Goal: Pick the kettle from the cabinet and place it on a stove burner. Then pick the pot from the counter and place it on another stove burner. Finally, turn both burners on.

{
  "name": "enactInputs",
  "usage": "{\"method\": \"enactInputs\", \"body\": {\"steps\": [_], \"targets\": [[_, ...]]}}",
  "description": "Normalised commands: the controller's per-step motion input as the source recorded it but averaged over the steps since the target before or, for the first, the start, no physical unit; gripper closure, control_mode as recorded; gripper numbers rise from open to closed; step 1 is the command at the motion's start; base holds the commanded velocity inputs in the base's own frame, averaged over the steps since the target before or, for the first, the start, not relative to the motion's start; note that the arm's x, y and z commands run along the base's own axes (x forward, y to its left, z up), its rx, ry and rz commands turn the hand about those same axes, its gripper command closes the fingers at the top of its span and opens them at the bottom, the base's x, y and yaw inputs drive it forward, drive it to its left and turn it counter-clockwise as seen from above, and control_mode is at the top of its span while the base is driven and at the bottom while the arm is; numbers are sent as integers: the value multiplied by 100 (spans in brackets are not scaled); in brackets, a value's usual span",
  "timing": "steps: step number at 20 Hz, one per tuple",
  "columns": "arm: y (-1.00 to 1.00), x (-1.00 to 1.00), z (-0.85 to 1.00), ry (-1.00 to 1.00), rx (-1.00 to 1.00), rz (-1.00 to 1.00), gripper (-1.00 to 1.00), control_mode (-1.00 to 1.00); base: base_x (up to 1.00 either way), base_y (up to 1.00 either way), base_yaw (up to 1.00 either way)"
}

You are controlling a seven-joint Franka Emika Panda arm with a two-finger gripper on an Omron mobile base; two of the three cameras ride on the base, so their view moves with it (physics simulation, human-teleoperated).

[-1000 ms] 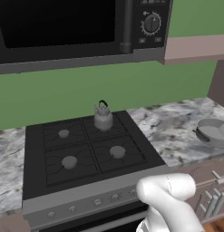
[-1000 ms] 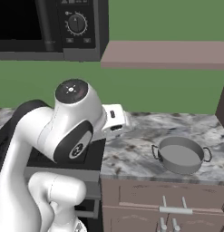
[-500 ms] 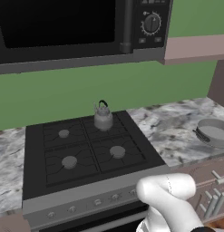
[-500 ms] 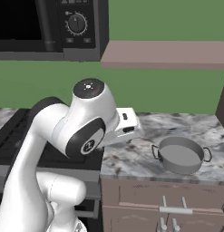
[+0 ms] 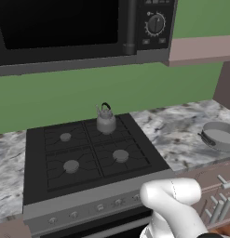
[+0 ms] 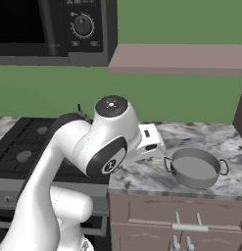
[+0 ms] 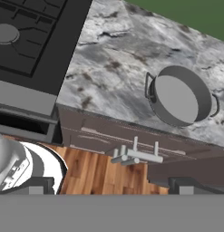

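The small grey kettle (image 5: 106, 120) stands upright on the back right burner of the black cooktop (image 5: 88, 179). The other burners, such as the front right one (image 5: 120, 155), are bare. The wide shallow pot (image 6: 195, 168) (image 5: 221, 135) (image 7: 181, 95) sits on the marbled counter (image 6: 142, 171) to the right of the stove. My gripper (image 7: 111, 186) is open with nothing between its fingers. It hangs in front of the counter edge, left of the pot and apart from it. Its white hand (image 6: 151, 139) points toward the pot.
A black microwave (image 5: 65, 28) hangs over the stove. The mauve cabinet shelf (image 6: 181, 59) runs along the wall to its right. Pinkish-brown drawer fronts with metal handles (image 7: 131, 156) lie below the counter. My own arm (image 6: 93, 147) blocks part of the cooktop in the right base view.
My arm has swung to the right, carrying the hand away from the stove and closer to the pot. Kettle and pot have stayed put.
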Motion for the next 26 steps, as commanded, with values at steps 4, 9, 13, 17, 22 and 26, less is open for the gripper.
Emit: {"method": "enactInputs", "body": {"steps": [4, 9, 13, 17, 22, 26], "targets": [[-10, 30, -11, 4, -4, 0, -100, -100, 0, 0, 0], [-8, 30, -12, 8, -5, 0, -100, -100, 0, 0, 0], [-19, 22, -18, 6, -4, 0, -100, -100, 0, 0, 0], [-22, 19, -20, 7, -2, 0, -100, -100, 0, 0, 0], [-23, 17, -25, 5, -1, 0, -100, -100, 0, 0, 0], [-27, 17, -24, 4, 0, 0, -100, -100, 0, 0, 0]]}}
